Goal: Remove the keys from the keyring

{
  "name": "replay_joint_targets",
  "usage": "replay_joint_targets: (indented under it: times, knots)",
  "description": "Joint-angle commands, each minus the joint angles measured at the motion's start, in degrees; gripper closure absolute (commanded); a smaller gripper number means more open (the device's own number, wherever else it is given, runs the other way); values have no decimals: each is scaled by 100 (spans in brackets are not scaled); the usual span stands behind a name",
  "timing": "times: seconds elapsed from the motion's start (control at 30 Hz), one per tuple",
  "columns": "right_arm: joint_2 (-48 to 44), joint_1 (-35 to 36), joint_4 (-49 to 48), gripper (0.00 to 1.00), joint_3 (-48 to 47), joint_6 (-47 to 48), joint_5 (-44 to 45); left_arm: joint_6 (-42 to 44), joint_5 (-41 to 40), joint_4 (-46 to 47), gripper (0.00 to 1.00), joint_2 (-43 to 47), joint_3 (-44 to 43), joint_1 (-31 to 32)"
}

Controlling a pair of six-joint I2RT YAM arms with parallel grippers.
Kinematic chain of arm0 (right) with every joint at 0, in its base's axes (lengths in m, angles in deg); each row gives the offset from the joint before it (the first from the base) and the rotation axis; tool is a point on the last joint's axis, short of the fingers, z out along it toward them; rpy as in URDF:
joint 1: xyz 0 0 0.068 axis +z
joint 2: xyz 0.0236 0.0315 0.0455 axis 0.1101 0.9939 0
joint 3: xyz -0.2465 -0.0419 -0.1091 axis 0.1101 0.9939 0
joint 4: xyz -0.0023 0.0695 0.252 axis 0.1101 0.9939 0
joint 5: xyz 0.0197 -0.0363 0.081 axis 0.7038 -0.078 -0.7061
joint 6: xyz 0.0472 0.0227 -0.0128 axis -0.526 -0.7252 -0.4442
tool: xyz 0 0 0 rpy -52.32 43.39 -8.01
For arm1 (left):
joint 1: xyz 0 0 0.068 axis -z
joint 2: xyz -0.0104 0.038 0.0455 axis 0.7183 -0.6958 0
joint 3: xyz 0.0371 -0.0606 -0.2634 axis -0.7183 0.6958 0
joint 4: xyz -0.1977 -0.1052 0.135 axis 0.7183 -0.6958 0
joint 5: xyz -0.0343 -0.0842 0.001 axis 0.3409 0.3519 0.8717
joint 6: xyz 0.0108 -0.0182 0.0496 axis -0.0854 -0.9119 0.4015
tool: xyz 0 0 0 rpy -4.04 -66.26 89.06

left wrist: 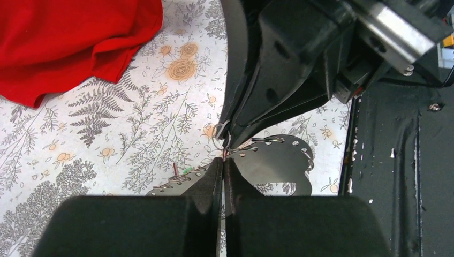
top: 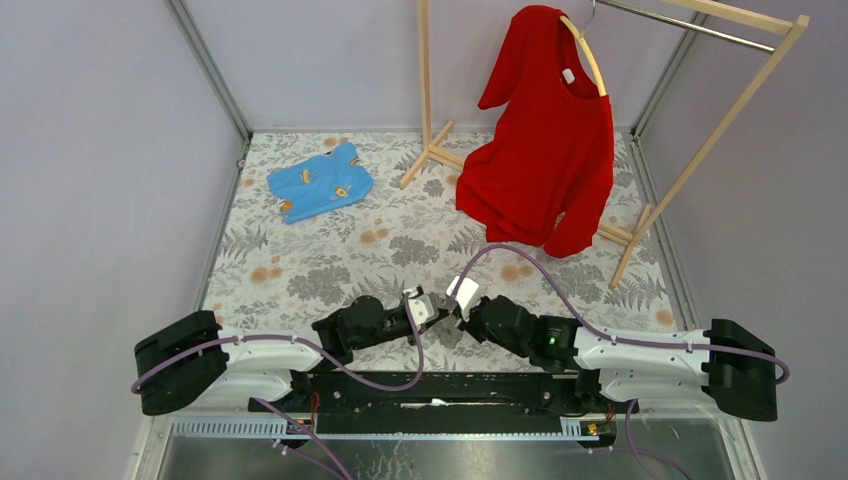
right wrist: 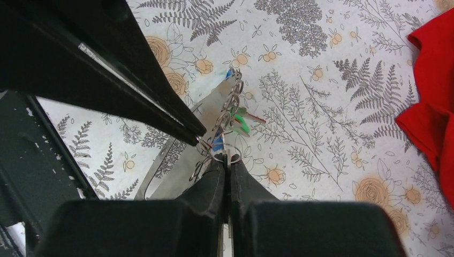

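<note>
The left gripper (top: 428,308) reaches in toward the middle, its fingers pressed together with no gap showing. In its own wrist view a thin sliver of metal sticks out just past the fingertips, so it looks clamped on a loop of the keyring (left wrist: 218,136) — which loop exactly is too small to tell.

Directly between the two gripper tips, above the floral tablecloth (right wrist: 321,107), hangs the bunch. It is a short chain of wire rings with the keys (right wrist: 217,142) dangling off it, blue heads and a green tag among them, all crowded close together. Under the bunch shows a flat shiny metal piece (left wrist: 278,155) with holes along its edge; whether it belongs to the ring cannot be told.

The right gripper (top: 462,312) meets the left one tip to tip, its fingers likewise closed, pinching a small ring right at their ends.

I judge the work barely begun — every key in view hangs from the rings, and none lies loose on the cloth near either gripper. What seems done is the setting-up: both arms have a hold on the bunch from opposite sides. Left to do is the whole of the removal: spreading a ring, then sliding each key round and off.
</note>
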Motion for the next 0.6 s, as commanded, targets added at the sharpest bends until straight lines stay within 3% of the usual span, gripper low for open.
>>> replay_joint_targets:
  times: [0.0, 0.33, 0.57]
  knots:
    - [-259, 67, -276, 100, 103, -293, 150, -490, -362, 899, 100, 200, 318, -18]
    - [-106, 67, -355, 100, 220, -467, 163, -689, -536, 1563, 100, 289, 668, -18]
    - [-148, 54, 211, 100, 24, -1325, 1309, -732, -797, 1338, 100, 397, 663, -18]
